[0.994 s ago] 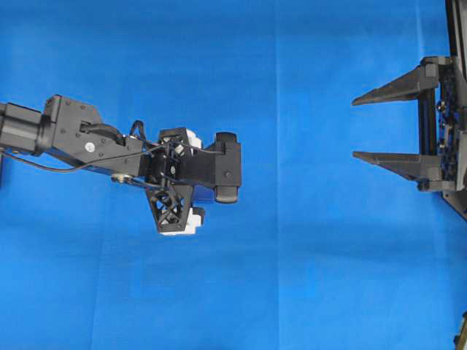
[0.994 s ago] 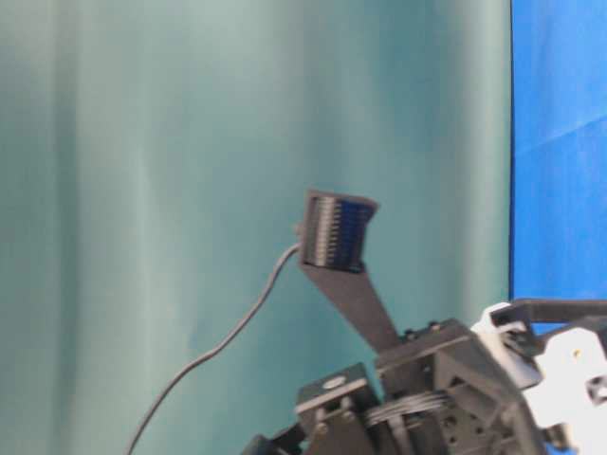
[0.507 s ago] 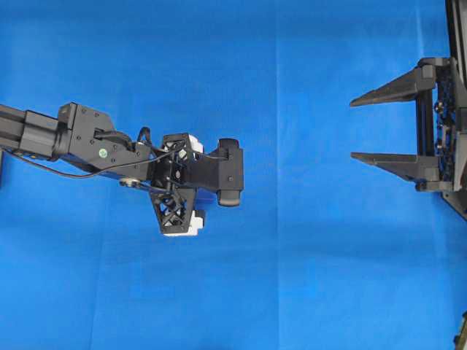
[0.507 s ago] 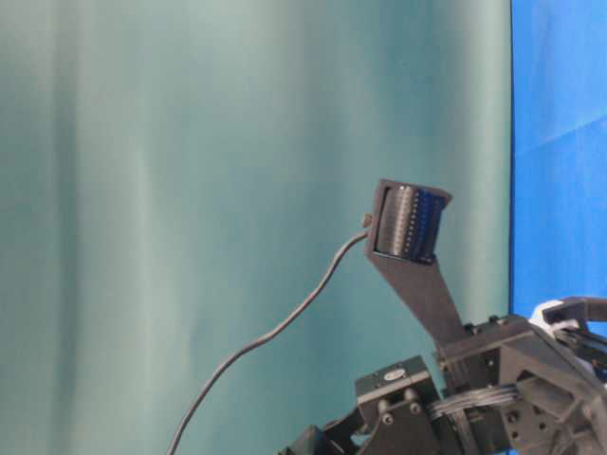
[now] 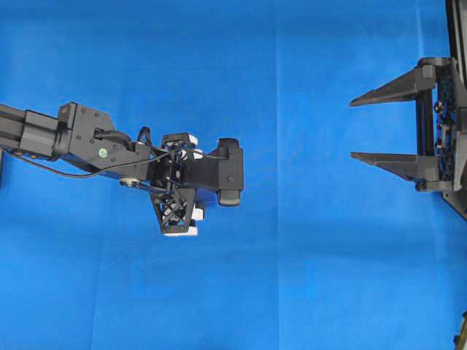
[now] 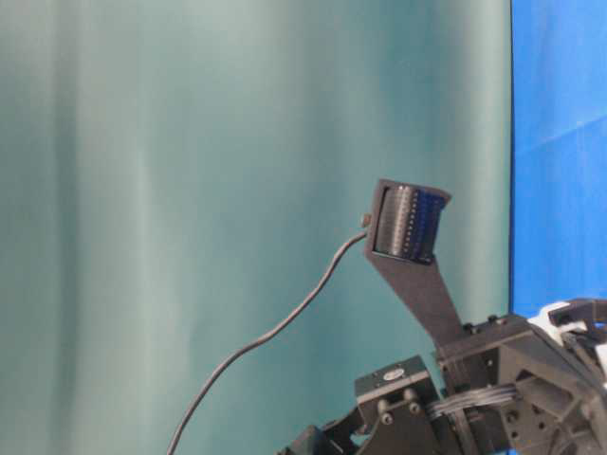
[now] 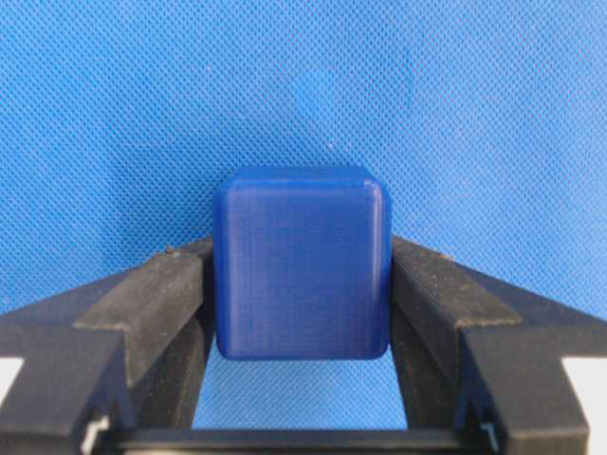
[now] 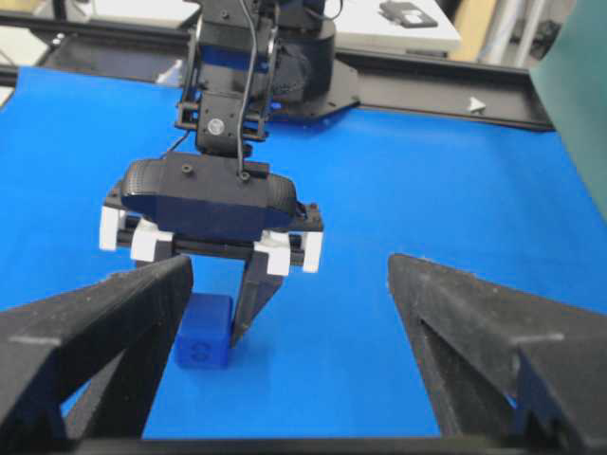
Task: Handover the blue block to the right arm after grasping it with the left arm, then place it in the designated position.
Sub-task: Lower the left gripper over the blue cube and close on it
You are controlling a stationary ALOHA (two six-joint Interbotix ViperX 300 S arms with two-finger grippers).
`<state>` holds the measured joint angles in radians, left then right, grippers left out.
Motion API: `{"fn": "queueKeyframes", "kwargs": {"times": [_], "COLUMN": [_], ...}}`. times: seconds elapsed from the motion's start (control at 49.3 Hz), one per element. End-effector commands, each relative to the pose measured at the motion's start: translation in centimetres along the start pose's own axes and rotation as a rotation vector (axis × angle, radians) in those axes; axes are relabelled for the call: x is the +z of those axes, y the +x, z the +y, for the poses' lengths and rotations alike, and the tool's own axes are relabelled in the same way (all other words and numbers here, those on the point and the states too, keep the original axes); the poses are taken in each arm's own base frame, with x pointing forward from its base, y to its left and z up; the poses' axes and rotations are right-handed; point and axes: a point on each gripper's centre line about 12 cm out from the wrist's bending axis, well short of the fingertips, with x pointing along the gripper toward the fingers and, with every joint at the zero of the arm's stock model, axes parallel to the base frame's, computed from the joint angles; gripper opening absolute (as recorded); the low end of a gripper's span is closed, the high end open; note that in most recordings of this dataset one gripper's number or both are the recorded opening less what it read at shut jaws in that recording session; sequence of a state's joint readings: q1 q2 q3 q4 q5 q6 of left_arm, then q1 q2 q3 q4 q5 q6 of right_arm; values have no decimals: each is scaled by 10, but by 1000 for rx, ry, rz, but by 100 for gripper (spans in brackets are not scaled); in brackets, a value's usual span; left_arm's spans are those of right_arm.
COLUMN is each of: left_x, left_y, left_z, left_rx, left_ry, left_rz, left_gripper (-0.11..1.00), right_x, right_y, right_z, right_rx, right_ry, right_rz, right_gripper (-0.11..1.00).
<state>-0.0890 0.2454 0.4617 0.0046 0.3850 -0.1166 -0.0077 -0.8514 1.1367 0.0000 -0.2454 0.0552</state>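
On the bright blue cloth [image 5: 306, 277] that covers the surface, the blue block [image 7: 302, 265] sits between the two black fingers [image 7: 142, 303] of the left arm [image 5: 80, 138]; in the left wrist view each finger meets a side face of the cube with no gap showing, so the fingers are clamped on the block; its underside appears to rest on the cloth, though contact there cannot be told for certain. From the right wrist view the same block [image 8: 202, 332] shows low on the cloth, with a faint round embossed mark on the face turned toward that camera; one left finger [image 8: 251, 299] comes down just beside it, and the white plastic pieces [image 8: 119, 229] on the left gripper's rail sit under its wrist camera [image 8: 209, 201]. Overhead, the left gripper [image 5: 186, 191] points down at the cloth left of centre and hides the block under its own body; a thin black cable [image 5: 44, 166] runs along the arm. Well apart, at the right edge of the overhead view, the right arm [image 5: 445, 138] holds its fingers [image 5: 387, 89] wide apart with nothing between them; they point toward the left arm. At table level the left arm [image 6: 474, 389], a cable [image 6: 256, 346], a teal backdrop [image 6: 190, 190] and a strip of blue cloth at the right edge show.
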Motion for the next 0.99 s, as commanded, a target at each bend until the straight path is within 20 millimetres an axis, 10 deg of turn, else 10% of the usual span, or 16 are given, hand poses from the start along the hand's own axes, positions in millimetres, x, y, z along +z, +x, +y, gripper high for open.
{"fn": "queueKeyframes", "kwargs": {"times": [0.0, 0.973], "left_x": [12, 72], "left_y": [-13, -186], "left_z": [-1, -9], "left_rx": [-4, -17], "left_ry": [-2, 2], "left_rz": [-47, -159], "left_gripper": [46, 46], "right_x": [10, 11], "right_y": [2, 2], "right_z": [0, 0], "right_rx": [-1, -1], "right_ry": [5, 5], "right_rz": [-29, -29], "right_gripper": [98, 98]}}
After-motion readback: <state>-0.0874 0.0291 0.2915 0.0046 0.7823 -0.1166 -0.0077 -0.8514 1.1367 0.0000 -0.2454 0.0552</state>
